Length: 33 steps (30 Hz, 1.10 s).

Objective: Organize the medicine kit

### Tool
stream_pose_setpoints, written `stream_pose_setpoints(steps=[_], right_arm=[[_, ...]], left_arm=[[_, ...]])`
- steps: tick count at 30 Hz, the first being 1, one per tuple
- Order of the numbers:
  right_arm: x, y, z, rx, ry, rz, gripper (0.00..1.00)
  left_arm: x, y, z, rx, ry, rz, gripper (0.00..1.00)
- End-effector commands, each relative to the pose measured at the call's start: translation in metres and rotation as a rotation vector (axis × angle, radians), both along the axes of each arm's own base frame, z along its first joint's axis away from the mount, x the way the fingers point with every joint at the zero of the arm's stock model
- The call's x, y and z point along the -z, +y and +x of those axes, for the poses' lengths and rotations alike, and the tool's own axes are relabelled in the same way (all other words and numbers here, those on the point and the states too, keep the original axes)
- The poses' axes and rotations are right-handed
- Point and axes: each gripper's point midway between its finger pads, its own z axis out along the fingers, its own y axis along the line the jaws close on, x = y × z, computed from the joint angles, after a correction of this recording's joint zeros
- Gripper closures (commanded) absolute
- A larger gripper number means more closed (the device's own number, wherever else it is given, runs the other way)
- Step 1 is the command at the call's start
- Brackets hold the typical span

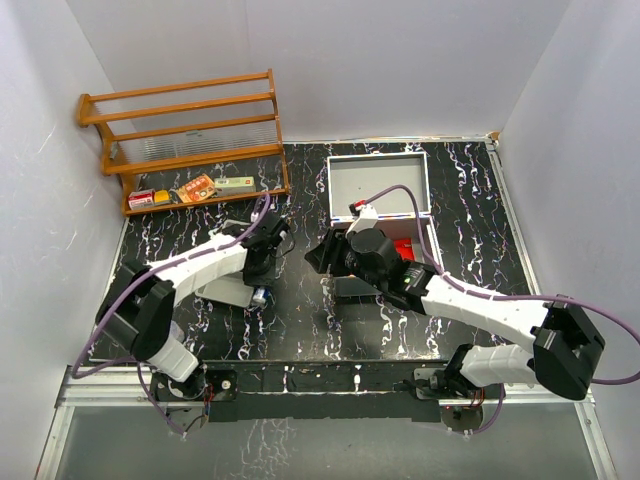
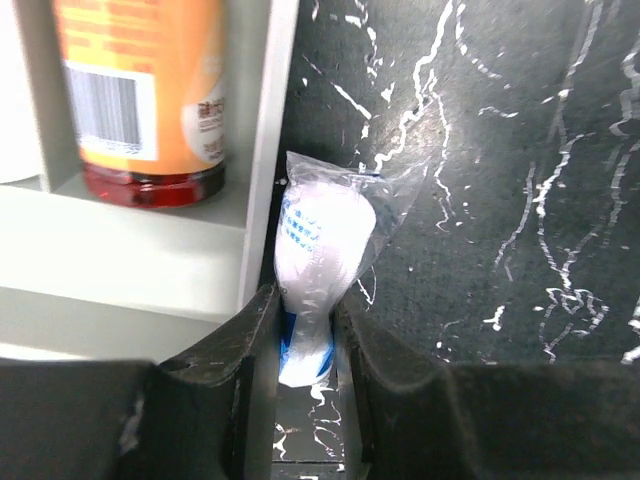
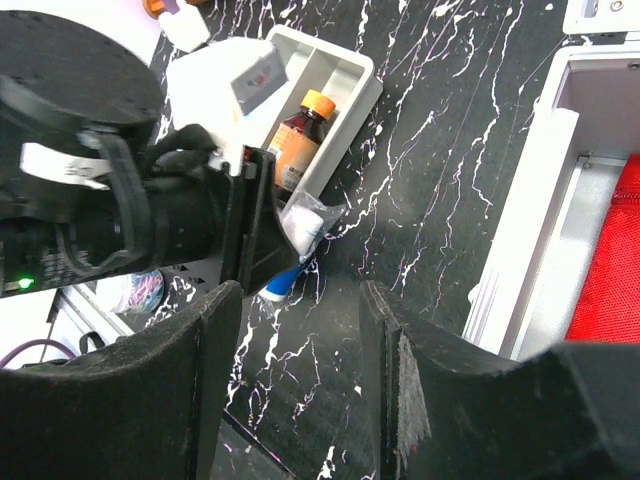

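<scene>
Top view: medicine kit (image 1: 380, 185) stands open at back centre-right with a red item (image 1: 408, 247) inside, and boxes (image 1: 200, 190) sit on the wooden rack (image 1: 190, 130), so sorting looks barely begun. Left wrist view alone shows the left gripper (image 2: 305, 330) narrow, clamped on a bagged white-and-blue container (image 2: 320, 240) lying just outside the divided tray (image 2: 265, 150). Right wrist view: right gripper (image 3: 300, 320) wide, holding nothing, with the kit's wall to its right

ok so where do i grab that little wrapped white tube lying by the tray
Grip the wrapped white tube across its narrow part next to the blue cap, coming down from above. It lies flat on the table alongside the tray wall, so pinch it side to side; the loose wrap at the wide end would probably slip.
</scene>
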Motion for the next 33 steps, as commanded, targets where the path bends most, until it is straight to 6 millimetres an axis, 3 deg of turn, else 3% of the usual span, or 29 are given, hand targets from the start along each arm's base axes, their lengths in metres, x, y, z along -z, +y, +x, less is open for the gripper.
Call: stream_pose_setpoints(steps=[1,6,14,26,33], right_arm=[[-0.027,-0.004,0.006,0.035,-0.071,0.064,0.52],[-0.027,-0.004,0.006,0.035,-0.070,0.064,0.52],[-0.024,-0.004,0.006,0.034,-0.065,0.058,0.52],[-0.022,0.000,0.006,0.023,-0.060,0.055,0.53],[-0.021,-0.002,0.006,0.026,-0.061,0.053,0.53]], left_arm=[[-0.054,0.004,0.023,-0.049,-0.188,-0.026,0.83],[-0.071,0.015,0.031,-0.177,-0.289,-0.057,0.83],[-0.084,0.061,0.026,-0.534,-0.385,-0.189,0.81],[-0.069,0.092,0.008,-0.901,-0.423,-0.332,0.79],[-0.053,0.093,0.002,-1.042,-0.391,-0.407,0.79]])
